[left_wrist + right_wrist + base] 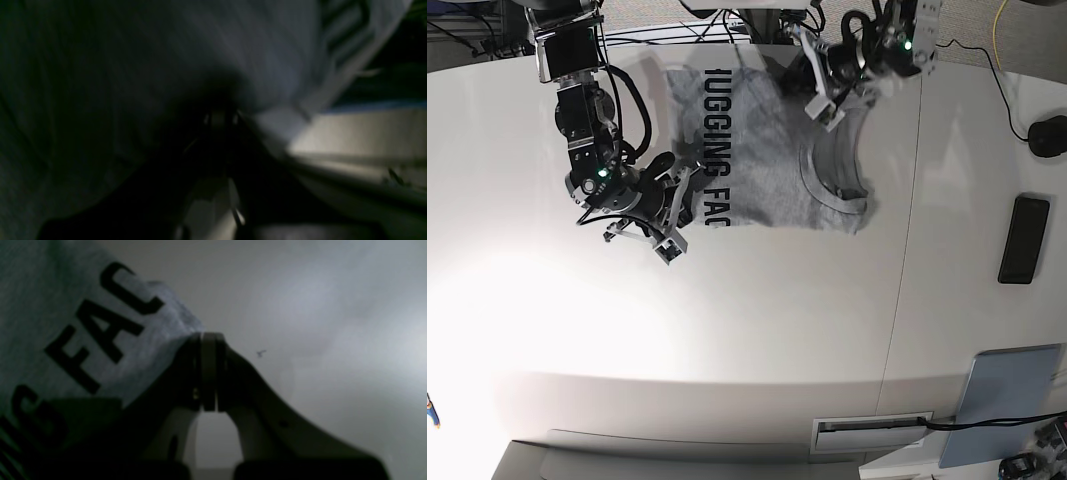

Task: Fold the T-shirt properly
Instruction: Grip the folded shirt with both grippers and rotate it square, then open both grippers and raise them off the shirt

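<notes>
Right gripper (208,373) pinched on lettered edge of T-shirt (767,160); left gripper (825,108) clamped on fabric near far side. Garment partly folded at far end of table (727,340). Mid-fold judged; next, turning the shirt, mostly with the left gripper.

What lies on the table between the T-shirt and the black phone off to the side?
Nothing: in the base view the stretch of white table between the T-shirt and the black phone is bare, crossed only by a thin seam line.
</notes>
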Robot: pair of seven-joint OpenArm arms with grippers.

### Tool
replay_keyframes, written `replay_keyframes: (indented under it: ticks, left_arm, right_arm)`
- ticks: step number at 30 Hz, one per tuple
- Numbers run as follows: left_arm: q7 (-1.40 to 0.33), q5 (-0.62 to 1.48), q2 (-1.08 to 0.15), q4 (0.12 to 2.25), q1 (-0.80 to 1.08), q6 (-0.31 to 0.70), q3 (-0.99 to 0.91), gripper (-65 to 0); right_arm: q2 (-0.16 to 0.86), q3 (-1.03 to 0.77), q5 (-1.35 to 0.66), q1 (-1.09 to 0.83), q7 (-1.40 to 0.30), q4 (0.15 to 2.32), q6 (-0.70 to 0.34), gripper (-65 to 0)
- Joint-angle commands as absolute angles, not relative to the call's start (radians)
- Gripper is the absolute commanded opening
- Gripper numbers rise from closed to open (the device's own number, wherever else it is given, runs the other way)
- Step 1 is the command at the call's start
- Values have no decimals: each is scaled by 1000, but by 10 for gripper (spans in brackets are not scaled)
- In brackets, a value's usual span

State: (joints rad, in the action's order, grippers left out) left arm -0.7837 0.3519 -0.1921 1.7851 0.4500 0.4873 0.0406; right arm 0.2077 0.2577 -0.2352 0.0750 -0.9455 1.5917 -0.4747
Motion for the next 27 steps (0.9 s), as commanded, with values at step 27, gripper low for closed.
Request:
replay_keyframes:
  ticks: [27]
  left_arm:
    - [-596,-23,-202,1581,43,-21,35,-650]
  right_arm:
    - [213,148,-306,-263,-949,1917,-383,-650]
